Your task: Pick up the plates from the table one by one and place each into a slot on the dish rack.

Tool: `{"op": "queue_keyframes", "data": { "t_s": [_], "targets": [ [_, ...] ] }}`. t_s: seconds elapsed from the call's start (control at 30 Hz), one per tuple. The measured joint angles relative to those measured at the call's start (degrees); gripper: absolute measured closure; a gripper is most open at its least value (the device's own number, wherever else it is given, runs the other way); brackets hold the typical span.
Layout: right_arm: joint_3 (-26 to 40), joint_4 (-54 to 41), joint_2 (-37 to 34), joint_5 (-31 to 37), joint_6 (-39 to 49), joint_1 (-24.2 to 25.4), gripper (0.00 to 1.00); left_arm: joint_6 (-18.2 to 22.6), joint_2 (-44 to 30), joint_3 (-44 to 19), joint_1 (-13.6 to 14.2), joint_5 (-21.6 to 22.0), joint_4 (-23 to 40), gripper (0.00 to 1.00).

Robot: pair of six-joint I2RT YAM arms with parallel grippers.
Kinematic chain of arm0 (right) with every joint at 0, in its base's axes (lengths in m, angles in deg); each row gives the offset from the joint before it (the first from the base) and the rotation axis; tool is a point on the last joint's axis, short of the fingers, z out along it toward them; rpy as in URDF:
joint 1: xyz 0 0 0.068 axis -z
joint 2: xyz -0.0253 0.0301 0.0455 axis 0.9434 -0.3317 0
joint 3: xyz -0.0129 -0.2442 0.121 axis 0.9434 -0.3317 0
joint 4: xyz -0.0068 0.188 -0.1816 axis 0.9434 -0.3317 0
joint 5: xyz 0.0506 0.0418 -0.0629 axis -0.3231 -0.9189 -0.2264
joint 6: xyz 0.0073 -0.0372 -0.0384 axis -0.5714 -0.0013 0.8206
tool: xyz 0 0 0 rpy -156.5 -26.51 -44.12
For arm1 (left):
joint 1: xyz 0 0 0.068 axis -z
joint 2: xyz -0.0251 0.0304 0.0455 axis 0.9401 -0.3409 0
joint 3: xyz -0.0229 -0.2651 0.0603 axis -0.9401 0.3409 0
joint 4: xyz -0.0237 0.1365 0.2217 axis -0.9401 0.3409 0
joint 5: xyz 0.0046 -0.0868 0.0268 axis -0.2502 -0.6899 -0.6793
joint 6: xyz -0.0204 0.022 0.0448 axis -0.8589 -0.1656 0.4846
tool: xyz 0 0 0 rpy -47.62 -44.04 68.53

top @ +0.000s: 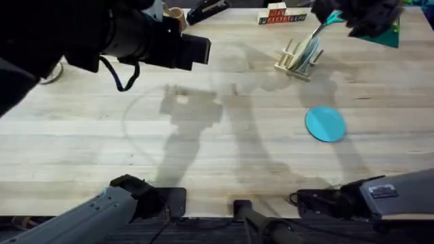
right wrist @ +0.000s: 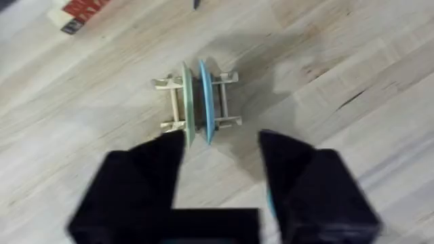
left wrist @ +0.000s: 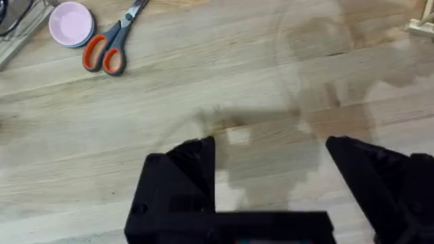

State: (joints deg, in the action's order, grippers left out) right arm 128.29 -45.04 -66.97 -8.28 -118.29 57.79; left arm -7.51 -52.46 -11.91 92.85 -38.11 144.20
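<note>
Spread wide and empty, my left pincer [left wrist: 268, 152] hovers over bare pale wooden tabletop [top: 102, 149]. Two plates stand in the small pale wooden dish rack [right wrist: 196, 102]; my right pincer [right wrist: 220, 146] is released above them. One round teal plastic plate [top: 325, 124] lies at five o'clock of the rack, unslotted.

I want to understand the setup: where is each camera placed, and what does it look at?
Overhead: above the arm bases, looking down on the table; both arms show.
Left wrist: looks at bare planks and scissors; open left gripper below.
Right wrist: above the dish rack; open right gripper.
Shared: overhead also shows the dish rack.
</note>
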Motion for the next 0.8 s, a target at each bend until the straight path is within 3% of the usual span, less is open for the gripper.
{"op": "queue_keyframes", "data": {
  "t_s": [0.07,0.17,0.43,0.8],
  "targets": [
    [0.0,-0.6,2.1,-0.7,1.2,0.0,0.132,0.0,0.0,0.0,0.0,0.0,0.0,0.007],
    [0.0,-2.1,5.2,-1.5,2.6,0.0,0.020,0.0,0.0,0.0,0.0,0.0,0.0,0.007],
    [0.1,-8.1,13.8,-3.2,7.5,0.0,0.006,0.0,0.0,0.0,0.0,-0.8,0.0,0.007],
    [0.2,-19.3,21.3,-4.7,13.0,0.9,0.007,0.3,0.0,0.0,0.0,-7.7,-0.7,0.007]
  ]
}}
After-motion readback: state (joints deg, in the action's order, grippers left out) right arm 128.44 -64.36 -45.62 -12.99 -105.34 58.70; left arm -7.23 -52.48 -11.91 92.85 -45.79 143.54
